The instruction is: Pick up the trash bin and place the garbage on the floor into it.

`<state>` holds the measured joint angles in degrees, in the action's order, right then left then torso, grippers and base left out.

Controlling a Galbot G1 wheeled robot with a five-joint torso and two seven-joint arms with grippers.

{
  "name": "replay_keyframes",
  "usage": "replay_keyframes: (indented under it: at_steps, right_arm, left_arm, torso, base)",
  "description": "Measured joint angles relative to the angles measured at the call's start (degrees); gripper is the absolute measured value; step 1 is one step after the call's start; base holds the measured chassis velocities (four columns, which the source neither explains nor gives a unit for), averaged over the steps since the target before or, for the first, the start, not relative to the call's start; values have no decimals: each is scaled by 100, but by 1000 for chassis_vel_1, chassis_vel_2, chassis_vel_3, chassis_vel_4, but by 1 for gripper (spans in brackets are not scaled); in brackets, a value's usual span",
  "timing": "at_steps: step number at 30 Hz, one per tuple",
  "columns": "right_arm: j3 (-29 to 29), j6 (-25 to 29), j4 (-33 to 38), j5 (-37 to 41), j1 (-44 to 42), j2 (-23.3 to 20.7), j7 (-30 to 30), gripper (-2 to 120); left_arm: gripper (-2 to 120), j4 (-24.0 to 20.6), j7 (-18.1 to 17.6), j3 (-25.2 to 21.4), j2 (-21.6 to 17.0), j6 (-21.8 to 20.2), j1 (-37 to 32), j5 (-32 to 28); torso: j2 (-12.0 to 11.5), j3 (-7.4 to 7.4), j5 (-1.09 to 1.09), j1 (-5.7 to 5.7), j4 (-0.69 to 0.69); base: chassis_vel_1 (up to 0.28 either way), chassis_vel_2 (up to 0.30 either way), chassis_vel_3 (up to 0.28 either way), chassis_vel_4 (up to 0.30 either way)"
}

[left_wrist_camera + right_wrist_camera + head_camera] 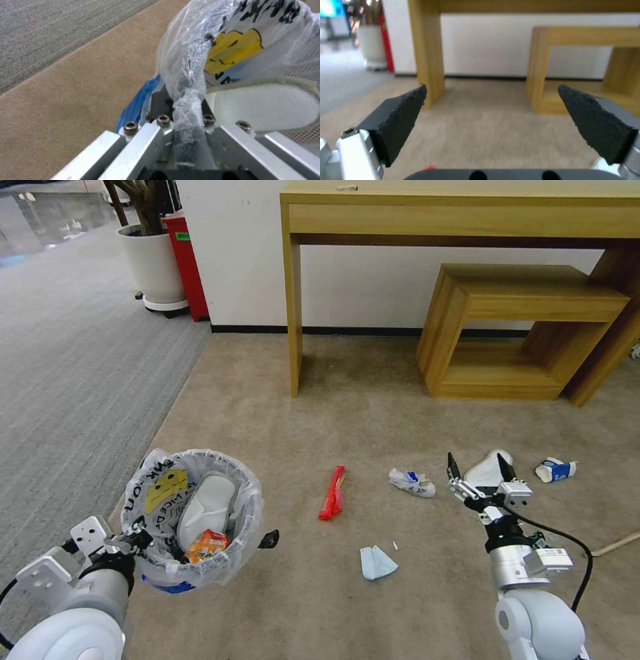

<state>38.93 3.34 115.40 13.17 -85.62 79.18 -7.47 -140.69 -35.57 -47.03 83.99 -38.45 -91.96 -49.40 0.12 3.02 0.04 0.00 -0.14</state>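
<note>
Head view, bin (193,513): at 8 o'clock, held off the carpet (373,400) by the left gripper (137,537), clamped on the rim at 9 o'clock. Inside: slipper (207,507), orange wrapper (207,545).
Head view, garbage: red wrapper (333,493) at centre; blue paper (377,563) at 6; crumpled wad (412,482), second slipper (490,468) and cup (555,470) toward 3.
Head view, right gripper (481,471): spread wide, hovering just before the second slipper.
Left wrist view: fingers (160,105) pinch rim and bag (206,50) together.
Right wrist view: pads (403,112) well apart, nothing between.
Handling (judgement): litter light, soft, crushable; the slipper is floppy, so grip it at the edge. The bag is slippery.
</note>
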Motion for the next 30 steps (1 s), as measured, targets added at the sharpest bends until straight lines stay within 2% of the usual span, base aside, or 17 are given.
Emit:
replay_keyframes:
  at_steps: [2, 5, 7, 9, 10, 13, 21, 30]
  right_arm:
    - [-63, -140, -43, -27, 0, -48, -25, 100]
    - [-352, -756, -254, -212, 71, -274, 20, 100]
    - [-414, -889, -327, -265, 99, -323, 14, 100]
    - [-586, -1434, -563, -352, 210, -448, -55, 100]
    - [-586, -1434, -563, -352, 210, -448, -55, 100]
    - [-860, -2093, -960, -403, 433, -555, -125, 100]
    - [-1269, -2560, -2017, -854, 824, -634, -307, 100]
    - [-1553, -2607, -2625, -655, 897, -517, -648, 100]
  left_arm:
    - [0, -12, -4, 1, 0, 4, -9, 0]
    - [0, -44, -29, 1, 6, 36, -37, 10]
    - [0, -48, -37, 4, 13, 41, -48, 22]
    - [0, -56, -48, 26, 29, 48, -79, 70]
    - [0, -56, -48, 26, 29, 48, -79, 70]
    - [0, -85, -60, 41, 39, 48, -117, 129]
    - [0, -133, -75, 53, 62, 48, -160, 214]
    - [0, -254, -225, 188, 151, -8, -185, -113]
  torso:
    - [0, 0, 0, 0, 0]
    - [0, 0, 0, 0, 0]
    - [0, 0, 0, 0, 0]
    - [0, 0, 0, 0, 0]
    - [0, 0, 0, 0, 0]
    - [0, 0, 0, 0, 0]
    - [0, 0, 0, 0, 0]
    - [0, 0, 0, 0, -1]
  base:
    - [0, 0, 0, 0]
    - [0, 0, 0, 0]
    - [0, 0, 0, 0]
    - [0, 0, 0, 0]
    - [0, 0, 0, 0]
    - [0, 0, 0, 0]
    - [0, 0, 0, 0]
    - [0, 0, 0, 0]
